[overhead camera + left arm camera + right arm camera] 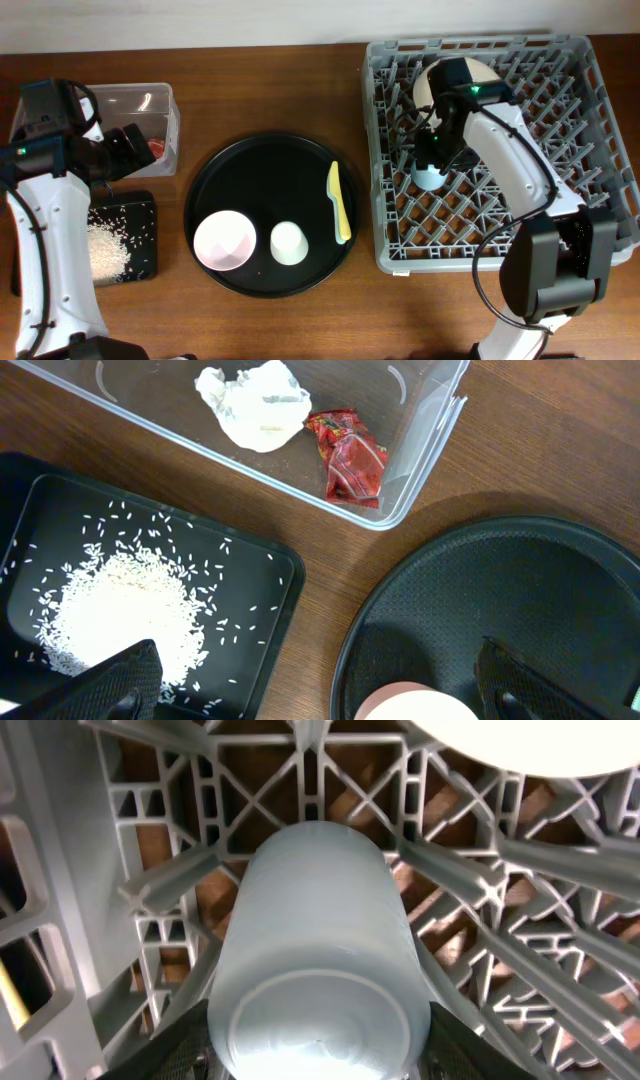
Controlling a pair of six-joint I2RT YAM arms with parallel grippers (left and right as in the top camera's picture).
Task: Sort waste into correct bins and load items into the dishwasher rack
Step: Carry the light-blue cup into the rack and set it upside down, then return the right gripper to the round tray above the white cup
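- Overhead: the rack (590,200) lies at 3 o'clock from the round tray (270,170).
- In the rack, the right claw (430,165) stands over the blue cup (428,179). The cream bowl (470,75) is at 12 o'clock from the cup and partly hidden by the arm.
- On the round tray, the pink bowl (222,241) sits at 7 o'clock, the white cup (289,243) at 6 and the utensil (340,203) along the 3 o'clock edge.
- The box (125,100) is at 10 o'clock from the round tray, with the left claw (135,145) at its near edge. The flat tray (140,215) holding rice (105,248) lies at 6 o'clock from the box.
- Left wrist: the left claw (315,665) is spread wide and holds nothing.
- The white wrapper (252,402) and red wrapper (348,455) lie touching inside the box (440,420).
- The rice (120,610) is heaped in the flat tray (270,610). The pink bowl's (410,705) rim shows on the left side of the round tray (500,590).
- Right wrist: the right claw (320,1055) is part open, its fingers (165,1055) pressed to both sides of the blue cup (320,940).
- The cup is base toward the camera over the rack (150,890) grid. The cream bowl (520,745) is at 1 o'clock.
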